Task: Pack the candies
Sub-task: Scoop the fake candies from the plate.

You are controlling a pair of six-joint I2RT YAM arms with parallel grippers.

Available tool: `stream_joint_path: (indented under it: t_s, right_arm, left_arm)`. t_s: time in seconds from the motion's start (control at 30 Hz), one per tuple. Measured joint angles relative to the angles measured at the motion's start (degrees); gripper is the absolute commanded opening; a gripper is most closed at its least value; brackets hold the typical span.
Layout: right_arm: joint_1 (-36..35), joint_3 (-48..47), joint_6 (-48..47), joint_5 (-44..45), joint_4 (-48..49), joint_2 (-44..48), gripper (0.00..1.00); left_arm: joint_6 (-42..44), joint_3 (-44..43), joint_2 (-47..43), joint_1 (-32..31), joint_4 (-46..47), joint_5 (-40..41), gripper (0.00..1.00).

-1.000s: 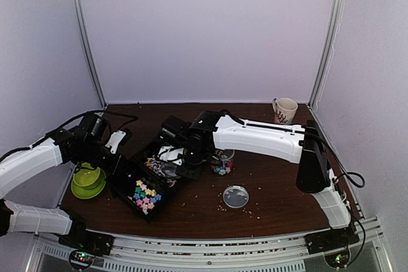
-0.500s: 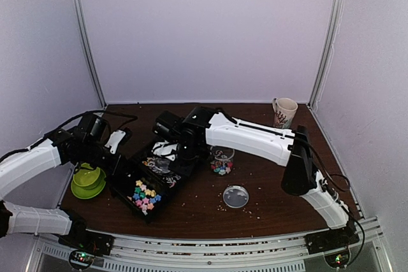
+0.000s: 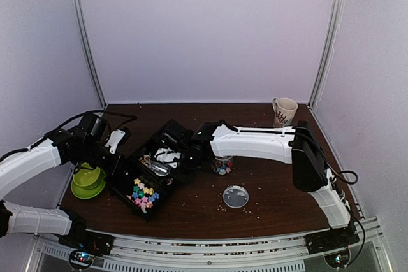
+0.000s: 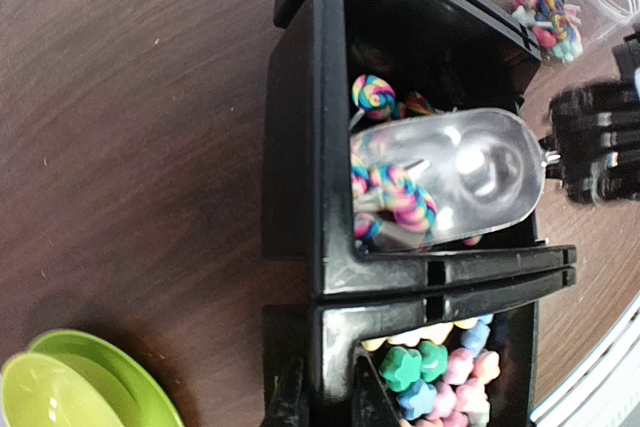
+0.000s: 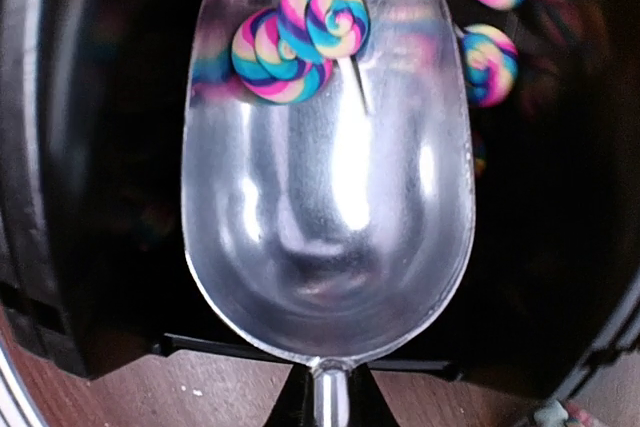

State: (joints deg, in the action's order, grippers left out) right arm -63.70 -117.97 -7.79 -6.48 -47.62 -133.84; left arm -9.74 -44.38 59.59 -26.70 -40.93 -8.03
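A black compartment box sits left of centre. Its far compartment holds swirl lollipop candies and a metal scoop. The near compartment holds pastel star candies, also visible from above as star candies. My left gripper is shut on the box's near wall, at the box's left corner. My right gripper is shut on the handle of the scoop, which lies low in the box with two lollipops at its tip. From above, the right gripper is at the box's right side.
A clear cup with candies stands just right of the box, and its round lid lies nearer me. Green stacked bowls sit at the left edge. A mug stands at the back right. Pale crumbs dot the table front.
My right arm has swung and dropped its wrist, bringing the scoop down into the box's far compartment. The left arm and the box have stayed put.
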Motion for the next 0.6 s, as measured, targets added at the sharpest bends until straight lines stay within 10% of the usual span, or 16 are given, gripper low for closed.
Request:
stream_joint_path:
  t_s: [0.6]
  right_arm:
    - [0.0,6.08,3.52,-1.88,10.36,2.05,0.0]
  left_arm:
    - [3.85,-3.1,1.6,-1.09,-2.23,-0.24,0.0]
